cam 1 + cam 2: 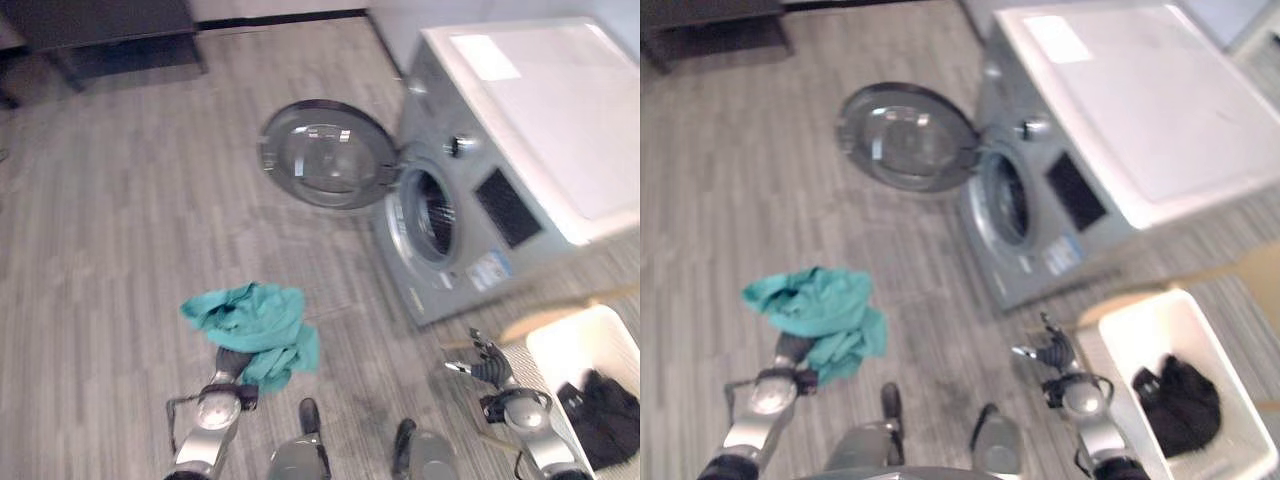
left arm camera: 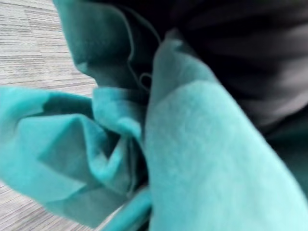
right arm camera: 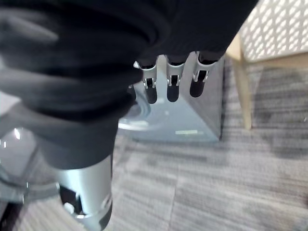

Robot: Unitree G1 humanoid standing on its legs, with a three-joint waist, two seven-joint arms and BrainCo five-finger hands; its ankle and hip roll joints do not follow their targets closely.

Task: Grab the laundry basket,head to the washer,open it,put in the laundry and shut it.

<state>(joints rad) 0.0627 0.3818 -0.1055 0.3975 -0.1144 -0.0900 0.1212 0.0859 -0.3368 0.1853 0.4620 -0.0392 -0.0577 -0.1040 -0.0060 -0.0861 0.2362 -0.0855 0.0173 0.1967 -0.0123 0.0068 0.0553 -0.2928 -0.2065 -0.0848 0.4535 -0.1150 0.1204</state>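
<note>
Laundry, a teal cloth [image 1: 258, 325], is draping over the left robot hand [image 1: 231, 362], whose fingers I cannot tell. Washer [image 1: 500, 160] door [image 1: 328, 153] is standing open; the right robot hand [image 1: 490, 366], fingers relaxed and empty, is hanging beside the white basket [image 1: 590, 345].

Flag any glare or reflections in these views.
Left eye view: bright glare patch on the washer top, light streaks in the open door glass. Right eye view: same patch on the top. Left wrist view: teal cloth matte, shaded in its folds.

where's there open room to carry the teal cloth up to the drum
Bare floor runs wide between the teal cloth in the left hand and the open door. The drum opening is unobstructed. It is not crowded by the basket beside the right hand.
</note>
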